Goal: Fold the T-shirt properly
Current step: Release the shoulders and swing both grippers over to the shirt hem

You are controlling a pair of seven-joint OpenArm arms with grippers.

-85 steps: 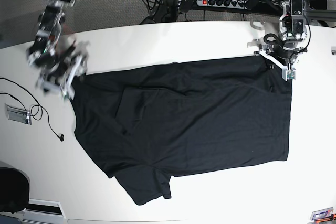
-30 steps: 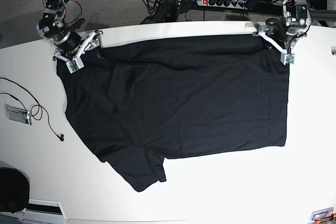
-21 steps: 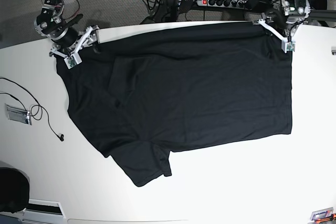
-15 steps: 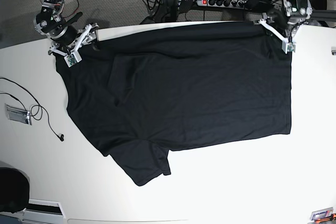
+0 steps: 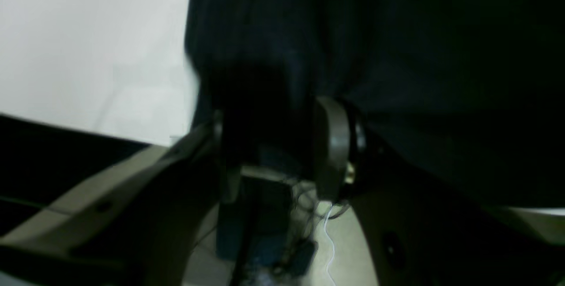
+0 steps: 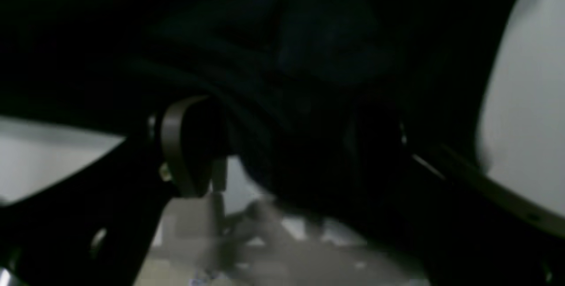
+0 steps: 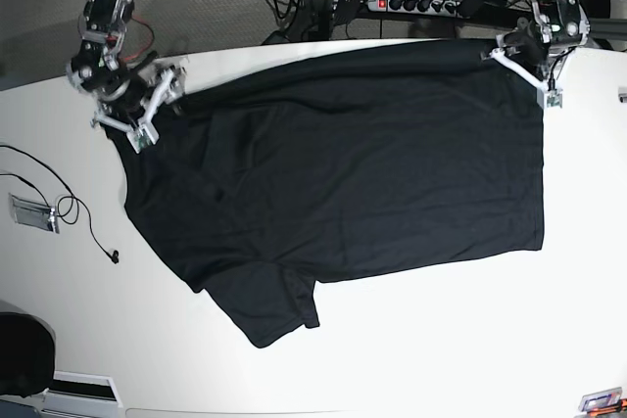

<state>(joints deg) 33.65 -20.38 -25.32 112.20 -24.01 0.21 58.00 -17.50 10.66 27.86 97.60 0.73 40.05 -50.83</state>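
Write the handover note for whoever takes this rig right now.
Left hand: part open above the T-shirt's far corner, cloth visible between its fingers in the left wrist view.
Right hand: at the opposite far corner; cloth fills its span in the right wrist view, but a firm grip cannot be confirmed.
T-shirt: spread flat across the white table, one sleeve sticking out toward the near edge.
Done: shirt laid out, no fold visible.
Left: all the folds.
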